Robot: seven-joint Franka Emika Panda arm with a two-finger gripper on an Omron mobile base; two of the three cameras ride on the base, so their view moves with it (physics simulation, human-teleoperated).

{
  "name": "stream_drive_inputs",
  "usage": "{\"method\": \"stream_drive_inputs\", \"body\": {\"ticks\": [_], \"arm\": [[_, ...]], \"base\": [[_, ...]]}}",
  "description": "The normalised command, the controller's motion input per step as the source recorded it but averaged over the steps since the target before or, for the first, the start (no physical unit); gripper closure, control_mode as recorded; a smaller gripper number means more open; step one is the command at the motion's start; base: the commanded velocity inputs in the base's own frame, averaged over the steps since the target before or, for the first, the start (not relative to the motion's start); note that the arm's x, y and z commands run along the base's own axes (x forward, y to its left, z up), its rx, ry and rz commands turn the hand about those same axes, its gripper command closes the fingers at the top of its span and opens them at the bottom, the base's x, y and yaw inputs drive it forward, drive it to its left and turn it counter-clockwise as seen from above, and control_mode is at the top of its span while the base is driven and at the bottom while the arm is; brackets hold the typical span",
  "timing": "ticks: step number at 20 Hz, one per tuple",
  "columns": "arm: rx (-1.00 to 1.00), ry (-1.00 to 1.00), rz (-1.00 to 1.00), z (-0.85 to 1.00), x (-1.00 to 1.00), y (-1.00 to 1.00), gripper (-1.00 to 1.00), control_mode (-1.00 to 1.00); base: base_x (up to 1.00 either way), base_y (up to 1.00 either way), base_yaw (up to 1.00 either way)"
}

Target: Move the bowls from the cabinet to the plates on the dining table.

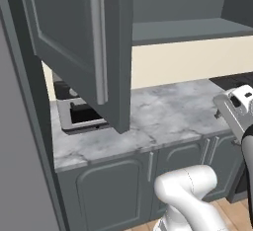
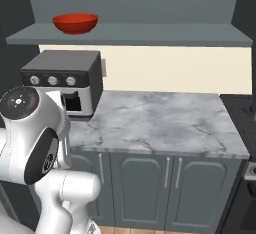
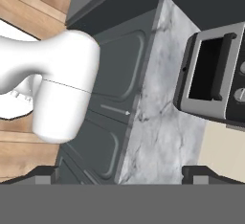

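A plain red bowl [image 2: 75, 23] stands upright on the left part of the open cabinet's shelf [image 2: 160, 35]. The cabinet door [image 1: 74, 42], dark grey with a long silver bar handle [image 1: 99, 47], hangs swung open at the upper left. My gripper [image 3: 122, 177] is open, its two fingertips [image 3: 45, 175] wide apart with nothing between them. It hangs low in front of the counter, well below and apart from the bowl, looking along the counter edge. The plates and the dining table are out of view.
Below the cabinet runs a marble counter [image 2: 160, 123] with grey doors [image 2: 145, 183] under it. A toaster oven [image 2: 65, 83] stands at its left end, partly behind the open door in the left base view. A dark stove [image 2: 242, 113] adjoins on the right.
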Motion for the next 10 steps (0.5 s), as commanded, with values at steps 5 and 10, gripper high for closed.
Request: {"method": "stream_drive_inputs", "body": {"ticks": [5,10], "arm": [[0.00,0.00,0.00,0.00,0.00,0.00,-1.00,1.00],[0.00,0.00,0.00,0.00,0.00,0.00,-1.00,1.00]], "base": [[0.34,0.11,0.00],[0.34,0.12,0.02]]}}
